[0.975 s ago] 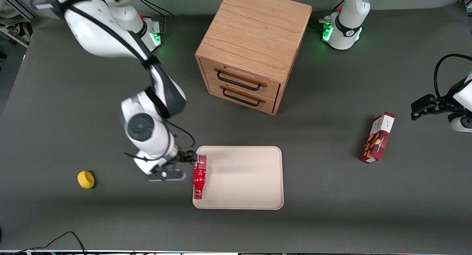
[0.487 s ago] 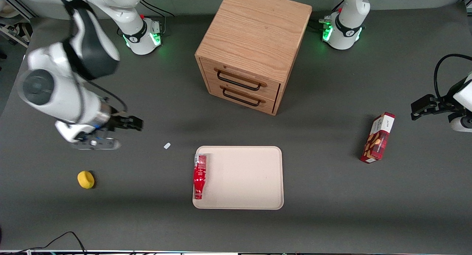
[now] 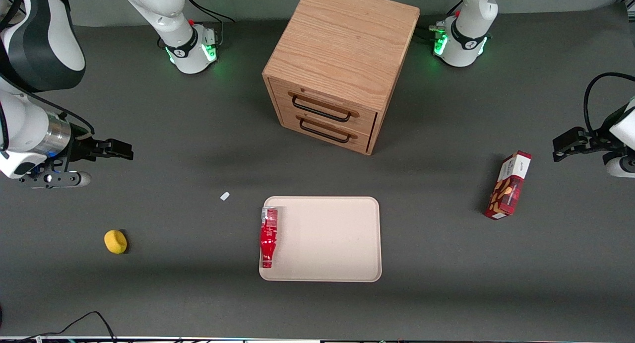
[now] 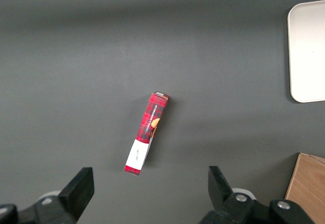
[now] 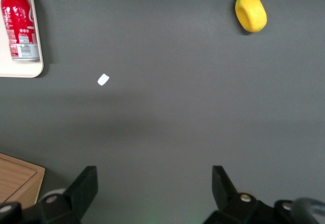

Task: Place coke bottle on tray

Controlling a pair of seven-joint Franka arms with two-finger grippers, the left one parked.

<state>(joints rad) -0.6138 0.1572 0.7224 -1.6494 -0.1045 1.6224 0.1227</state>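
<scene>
The red coke bottle [image 3: 268, 236] lies flat on the beige tray [image 3: 327, 239], along the tray's edge nearest the working arm, cap toward the front camera. It also shows in the right wrist view [image 5: 17, 21], lying on the tray's corner [image 5: 23, 69]. My gripper [image 3: 119, 149] is open and empty, high above the table far toward the working arm's end, well away from the tray. In the right wrist view the gripper [image 5: 155, 183] has its fingers wide apart over bare grey table.
A wooden two-drawer cabinet [image 3: 340, 65] stands farther from the front camera than the tray. A yellow lemon [image 3: 115, 241] and a small white scrap [image 3: 224, 196] lie toward the working arm's end. A red snack box [image 3: 508, 185] lies toward the parked arm's end.
My gripper has let go of the bottle and drawn away from the tray toward the working arm's end, rising. The bottle stays lying on the tray.
</scene>
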